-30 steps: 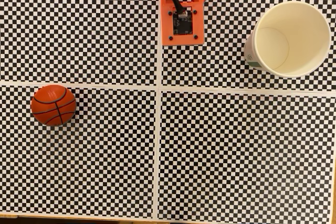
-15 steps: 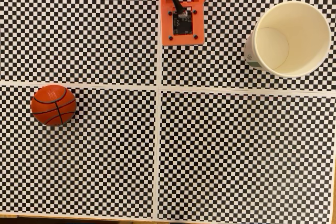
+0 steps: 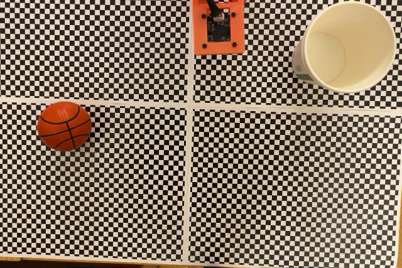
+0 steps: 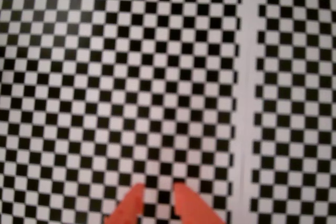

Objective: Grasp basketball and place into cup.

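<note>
- The basketball (image 3: 63,125), a small round orange-red toy with black seam lines and a faintly ribbed skin, sits on the worktop (image 3: 282,180) at the left of the fixed view, just below a white seam line.
- The cup (image 3: 348,46), white paper with a smooth cream inside and a wide round rim (a small green mark shows on its outer side), stands upright at the upper right, well apart from the ball.
- The worktop is covered in fine black-and-white checks, split by white strips.
- A boxy orange arm part (image 3: 218,10) with an exposed circuit board sits at the top centre.
- In the wrist view, the jaws of the gripper (image 4: 157,190) are two orange tips, slightly parted, holding nothing above the checks.
</note>
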Controlling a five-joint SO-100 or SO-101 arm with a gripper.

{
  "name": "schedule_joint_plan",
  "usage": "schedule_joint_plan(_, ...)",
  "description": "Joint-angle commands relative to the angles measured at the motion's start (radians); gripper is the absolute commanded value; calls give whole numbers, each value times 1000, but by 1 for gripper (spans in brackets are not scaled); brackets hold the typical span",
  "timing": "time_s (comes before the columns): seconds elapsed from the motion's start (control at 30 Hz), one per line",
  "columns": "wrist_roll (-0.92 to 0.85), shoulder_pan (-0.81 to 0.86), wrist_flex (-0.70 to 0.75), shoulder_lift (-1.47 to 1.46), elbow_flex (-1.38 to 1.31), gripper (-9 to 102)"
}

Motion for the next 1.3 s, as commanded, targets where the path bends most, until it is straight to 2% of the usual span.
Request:
schedule_joint_plan(0.0,9,0,8,3,35,0)
schedule_joint_plan(1.03,9,2,8,3,35,0)
schedule_joint_plan(1.27,-5,104,8,5,35,0)
